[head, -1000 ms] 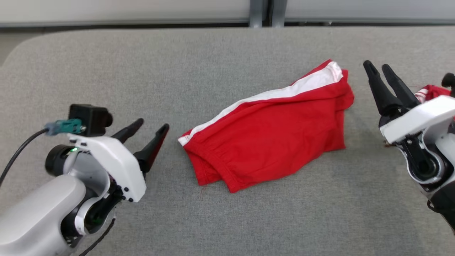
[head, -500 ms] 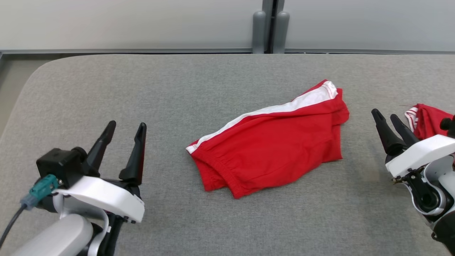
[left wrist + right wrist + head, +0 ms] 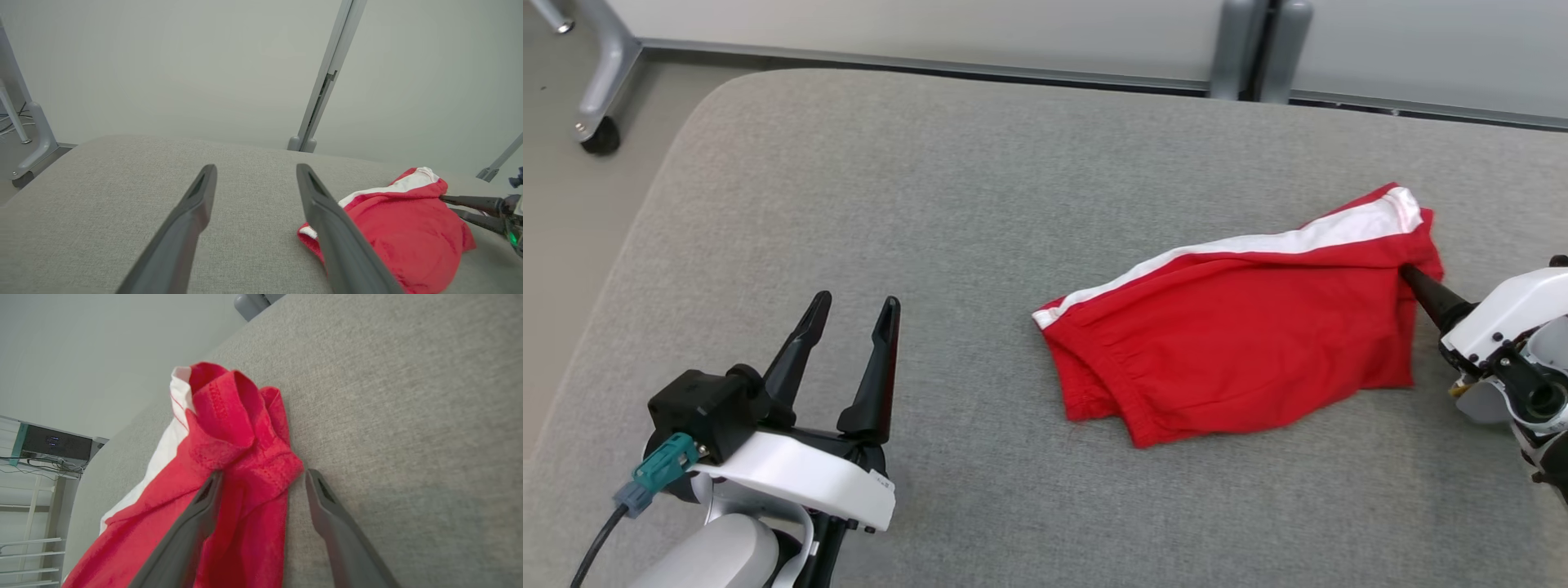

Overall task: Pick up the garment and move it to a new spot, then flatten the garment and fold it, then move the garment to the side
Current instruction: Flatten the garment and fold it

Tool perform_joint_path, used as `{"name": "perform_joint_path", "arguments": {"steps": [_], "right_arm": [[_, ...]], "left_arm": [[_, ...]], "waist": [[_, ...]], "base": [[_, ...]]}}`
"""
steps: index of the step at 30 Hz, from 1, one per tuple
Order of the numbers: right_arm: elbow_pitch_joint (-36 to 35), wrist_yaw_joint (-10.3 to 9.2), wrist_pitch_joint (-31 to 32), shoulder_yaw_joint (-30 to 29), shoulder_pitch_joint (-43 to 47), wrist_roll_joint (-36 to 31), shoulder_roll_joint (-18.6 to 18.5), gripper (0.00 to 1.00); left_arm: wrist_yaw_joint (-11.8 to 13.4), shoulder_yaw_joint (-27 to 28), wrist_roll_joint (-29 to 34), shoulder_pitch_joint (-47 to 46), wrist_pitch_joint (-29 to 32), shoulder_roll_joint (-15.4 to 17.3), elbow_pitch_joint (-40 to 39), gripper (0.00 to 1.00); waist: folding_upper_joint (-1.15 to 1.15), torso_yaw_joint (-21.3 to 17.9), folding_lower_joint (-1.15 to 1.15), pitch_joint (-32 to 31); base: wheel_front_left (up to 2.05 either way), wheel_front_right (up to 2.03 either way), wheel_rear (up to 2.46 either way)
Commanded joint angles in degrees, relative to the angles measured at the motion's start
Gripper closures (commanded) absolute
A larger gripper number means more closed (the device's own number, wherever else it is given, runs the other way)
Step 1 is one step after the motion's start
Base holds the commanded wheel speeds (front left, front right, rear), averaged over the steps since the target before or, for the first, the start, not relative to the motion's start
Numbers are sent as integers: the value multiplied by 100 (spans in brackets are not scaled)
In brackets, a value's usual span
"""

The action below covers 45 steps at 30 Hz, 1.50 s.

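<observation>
While the red garment (image 3: pixel 1241 343) lies bunched right of centre on the grey padded table (image 3: pixel 890 188), right gripper (image 3: pixel 263 475) spread wide astride its hem edge, nothing clamped, left gripper (image 3: pixel 856 306) likewise spread, empty, well apart to the left.

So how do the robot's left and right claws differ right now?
The left gripper is over bare grey padding, well clear of the red shorts; the right gripper is at the shorts' bunched end, with a fold lying between its fingers. The left gripper points away from the robot, while the right gripper angles inward toward the cloth. Both are open and have the same long dark fingers.
</observation>
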Motion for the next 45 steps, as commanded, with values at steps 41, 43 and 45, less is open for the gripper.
{"name": "perform_joint_path", "arguments": {"steps": [41,43,45], "right_arm": [[-554,8,-1839,63,1210,-693,-210,100],[-571,8,-1894,113,1157,-853,-243,100],[-533,8,-1956,264,1038,-1190,-288,100]], "left_arm": [[11,86,-69,885,23,37,87,0],[4,85,-86,914,22,34,89,0],[-4,90,-102,943,21,31,99,0]], "waist": [[0,-347,0,-1152],[0,-328,0,-1174],[0,-277,0,-1211]], "base": [[0,0,0],[0,0,0],[0,0,0]]}}
